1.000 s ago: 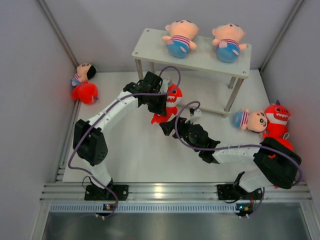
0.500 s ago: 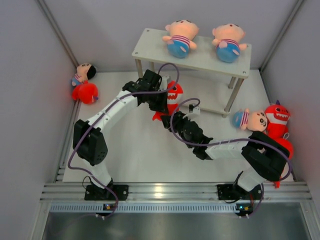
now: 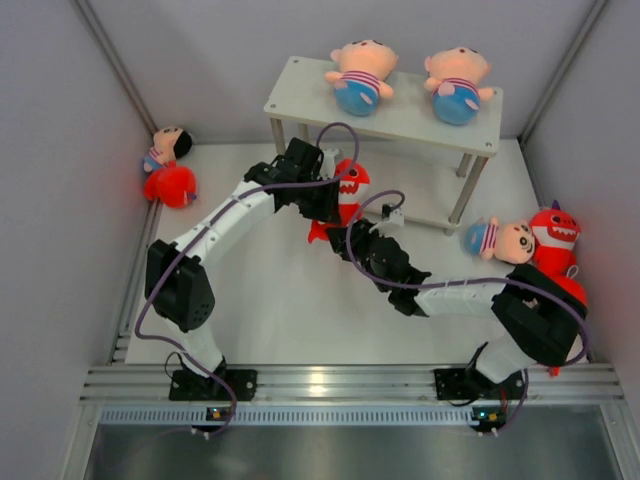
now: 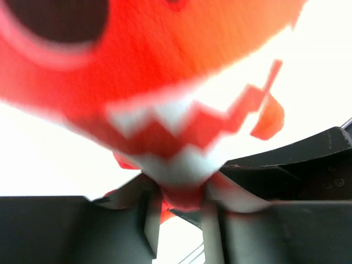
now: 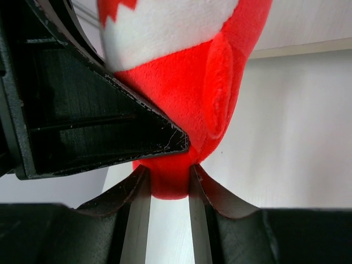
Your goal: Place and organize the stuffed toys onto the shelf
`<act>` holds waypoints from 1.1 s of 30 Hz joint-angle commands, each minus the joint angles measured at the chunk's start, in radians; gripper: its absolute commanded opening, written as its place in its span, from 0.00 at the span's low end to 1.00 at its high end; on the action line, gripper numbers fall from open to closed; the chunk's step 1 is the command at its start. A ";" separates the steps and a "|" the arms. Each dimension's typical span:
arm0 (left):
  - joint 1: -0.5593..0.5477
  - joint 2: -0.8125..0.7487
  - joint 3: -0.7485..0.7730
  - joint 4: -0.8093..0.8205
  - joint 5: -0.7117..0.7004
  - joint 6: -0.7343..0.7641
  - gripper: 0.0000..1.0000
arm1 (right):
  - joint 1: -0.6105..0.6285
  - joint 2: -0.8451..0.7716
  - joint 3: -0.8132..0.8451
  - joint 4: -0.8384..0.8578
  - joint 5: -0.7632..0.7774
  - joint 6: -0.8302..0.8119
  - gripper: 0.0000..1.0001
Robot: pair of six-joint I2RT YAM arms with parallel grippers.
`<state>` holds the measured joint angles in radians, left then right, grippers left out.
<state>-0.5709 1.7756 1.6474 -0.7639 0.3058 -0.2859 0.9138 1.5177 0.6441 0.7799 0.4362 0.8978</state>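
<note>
Top external view: I see the red shark (image 3: 350, 186) just in front of the shelf (image 3: 400, 122), nearer to it than a second ago. The left gripper (image 3: 322, 203) pinches its red body below the toothy mouth. The right gripper (image 3: 343, 236) has followed and pinches its lower red tip.

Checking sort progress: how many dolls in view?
4 dolls: two on the shelf top, one on the table right of it, one dark-haired at the left wall. Lower board partly hidden.
</note>
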 commanded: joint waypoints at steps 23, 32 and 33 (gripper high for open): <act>0.019 -0.082 0.009 0.044 -0.082 0.143 0.64 | -0.237 -0.246 -0.138 -0.272 -0.258 -0.138 0.00; 0.031 -0.160 0.003 0.044 -0.129 0.224 0.64 | -0.240 -0.464 -0.088 -0.455 -0.339 -0.311 0.00; 0.031 -0.182 0.000 0.044 -0.135 0.234 0.64 | -0.240 -0.500 -0.068 -0.487 -0.352 -0.338 0.00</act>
<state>-0.5480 1.6955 1.6474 -0.7544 0.1993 -0.1036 0.6838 1.1145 0.4938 0.3527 0.1284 0.6807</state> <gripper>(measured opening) 0.641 0.140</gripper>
